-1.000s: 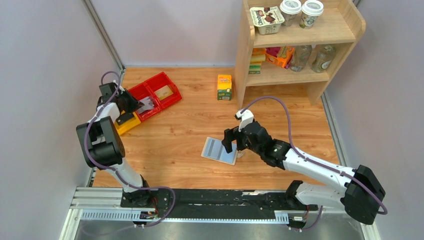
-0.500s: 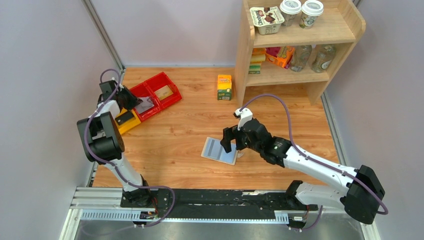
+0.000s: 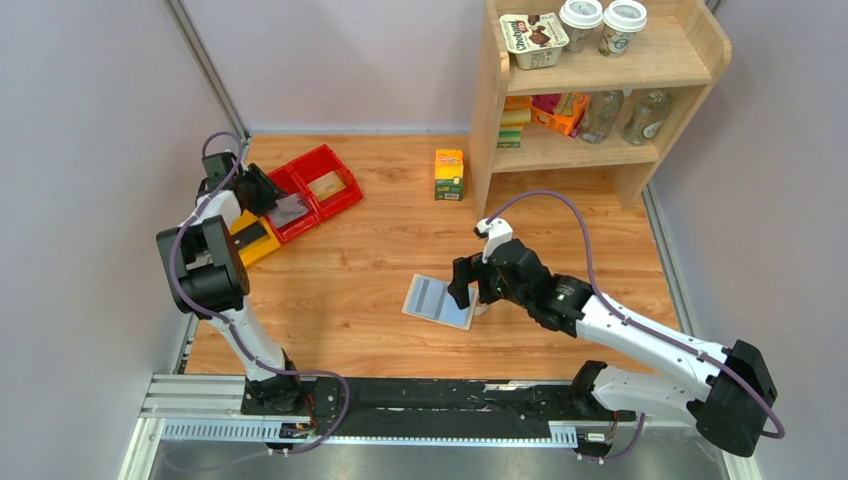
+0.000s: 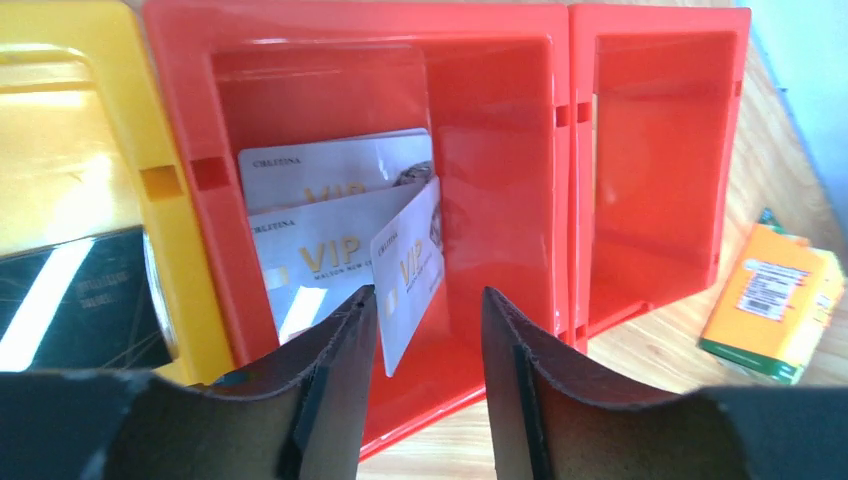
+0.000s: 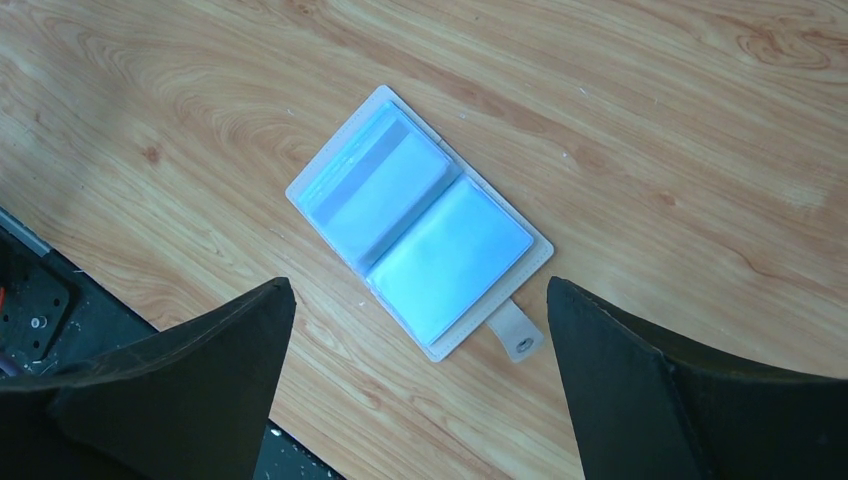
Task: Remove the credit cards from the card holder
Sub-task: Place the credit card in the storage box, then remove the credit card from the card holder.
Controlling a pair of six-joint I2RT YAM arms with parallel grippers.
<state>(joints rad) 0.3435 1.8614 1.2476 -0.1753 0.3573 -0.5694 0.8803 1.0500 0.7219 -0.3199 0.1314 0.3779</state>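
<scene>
Left wrist view: the left gripper [image 4: 420,300], its two black fingers apart and clamping nothing, hovers over a red plastic bin [image 4: 500,150]. Three whitish plastic credit cards [image 4: 330,250] with gold VIP lettering sit in that bin, the nearest tilted on its edge. A yellow plastic bin [image 4: 70,150] touches the red one's side.

Right wrist view: the right gripper [image 5: 420,285], jaws spread wide, hangs above the beige folding card holder [image 5: 455,255]. It lies open on the wooden table [image 5: 650,120], light blue inside up. A grey-striped card [image 5: 375,185] sits in the half away from the tab.
</scene>
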